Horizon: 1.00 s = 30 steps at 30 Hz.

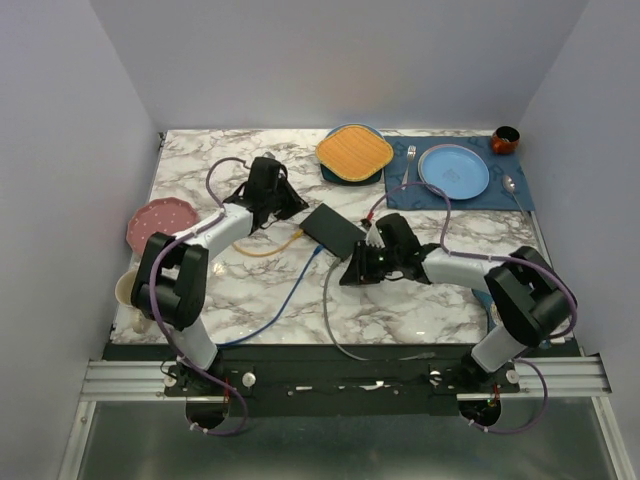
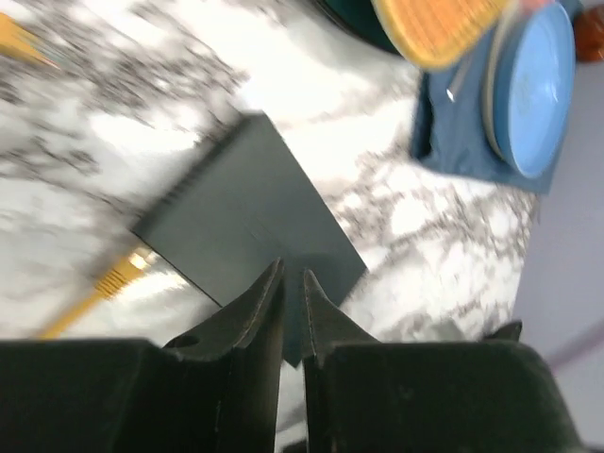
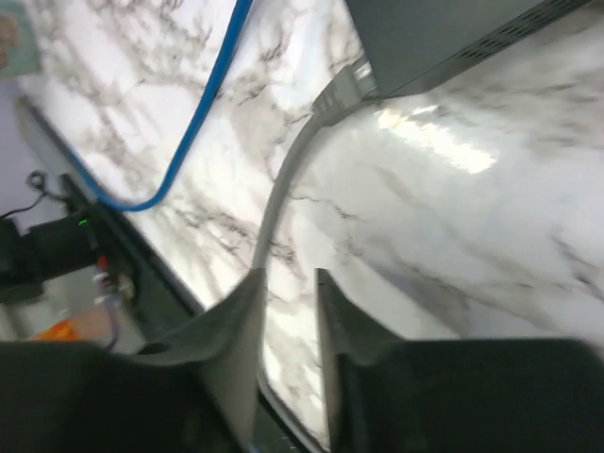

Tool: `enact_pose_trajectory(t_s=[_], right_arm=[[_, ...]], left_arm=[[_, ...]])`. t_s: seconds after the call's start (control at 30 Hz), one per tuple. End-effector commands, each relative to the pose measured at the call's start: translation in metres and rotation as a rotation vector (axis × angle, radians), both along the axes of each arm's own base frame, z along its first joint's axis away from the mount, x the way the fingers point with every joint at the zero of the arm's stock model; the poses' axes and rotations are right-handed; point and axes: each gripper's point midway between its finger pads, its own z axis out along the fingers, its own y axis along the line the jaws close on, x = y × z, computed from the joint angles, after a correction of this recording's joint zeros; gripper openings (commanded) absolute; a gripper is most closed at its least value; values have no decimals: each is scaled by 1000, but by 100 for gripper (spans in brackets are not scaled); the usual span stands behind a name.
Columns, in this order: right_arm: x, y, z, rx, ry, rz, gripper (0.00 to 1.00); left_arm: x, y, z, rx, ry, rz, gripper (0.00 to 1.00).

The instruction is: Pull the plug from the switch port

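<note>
The switch [image 1: 333, 230] is a flat black box lying diagonally mid-table. A yellow cable [image 1: 270, 248], a blue cable [image 1: 285, 295] and a grey cable [image 1: 328, 305] run to its near edge. My left gripper [image 1: 292, 207] hovers over the switch's left end. In the left wrist view its jaws [image 2: 293, 276] are almost shut and empty above the switch [image 2: 247, 212], with the yellow plug [image 2: 121, 276] in a port. My right gripper [image 1: 352, 272] is low by the near corner. It [image 3: 288, 280] is slightly open; the grey plug [image 3: 340, 90] sits in the switch [image 3: 444, 33], its cable passing under the left finger.
A pink plate [image 1: 160, 222] and a cup [image 1: 128, 290] sit at the left edge. At the back are a yellow woven plate [image 1: 354, 150], a blue plate [image 1: 453, 170] on a blue mat, a fork [image 1: 408, 160], a spoon [image 1: 512, 188] and a brown bowl [image 1: 506, 138].
</note>
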Motion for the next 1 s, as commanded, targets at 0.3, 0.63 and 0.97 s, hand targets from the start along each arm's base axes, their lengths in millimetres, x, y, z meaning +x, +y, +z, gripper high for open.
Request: enact_pose_trajectory(t_s=[0.3, 0.63, 0.97], right_arm=[[80, -67, -38, -366, -72, -277, 1], [118, -54, -39, -366, -69, -320, 1], [123, -51, -38, -363, -74, -317, 1]], left_arm=[[33, 54, -82, 115, 214, 134, 23], [22, 33, -94, -3, 243, 71, 22], [-29, 36, -89, -98, 250, 73, 22]])
